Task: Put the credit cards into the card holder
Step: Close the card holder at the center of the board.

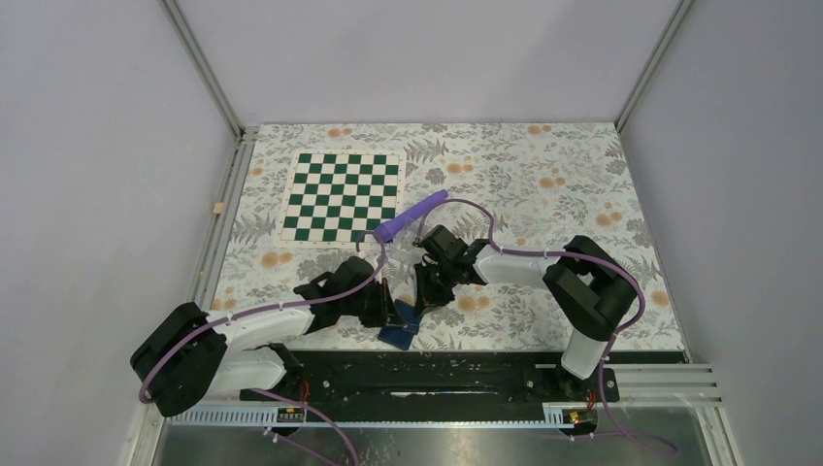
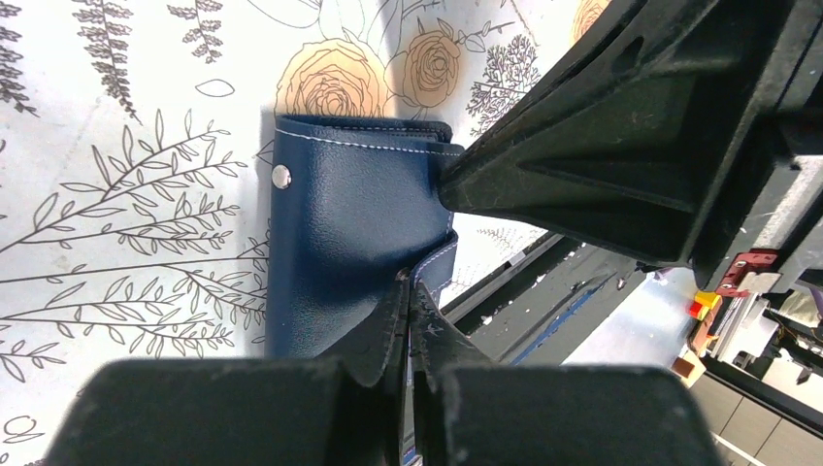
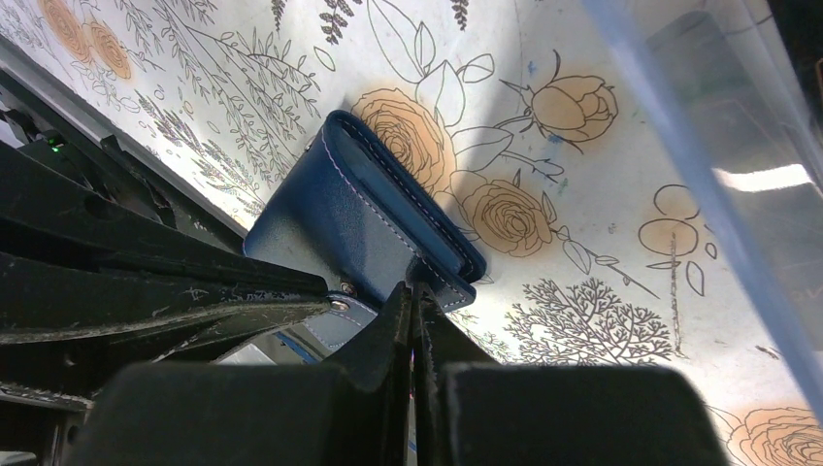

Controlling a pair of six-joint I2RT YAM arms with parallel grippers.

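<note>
The navy-blue card holder (image 1: 399, 335) lies folded on the floral table near the front edge. In the left wrist view the holder (image 2: 340, 233) shows a silver snap stud on its cover. My left gripper (image 2: 408, 282) is shut on its stitched tab edge. In the right wrist view the holder (image 3: 359, 218) lies with its fold to the upper left, and my right gripper (image 3: 415, 289) is shut on its stitched corner. Both grippers meet over the holder in the top view, the left (image 1: 390, 313) and the right (image 1: 424, 296). No credit card shows clearly in any view.
A clear plastic tray (image 3: 699, 146) stands close behind the holder. A green chessboard mat (image 1: 340, 197) lies at the back left, with a purple tube (image 1: 412, 216) beside it. The black base rail (image 1: 437, 374) runs just in front of the holder.
</note>
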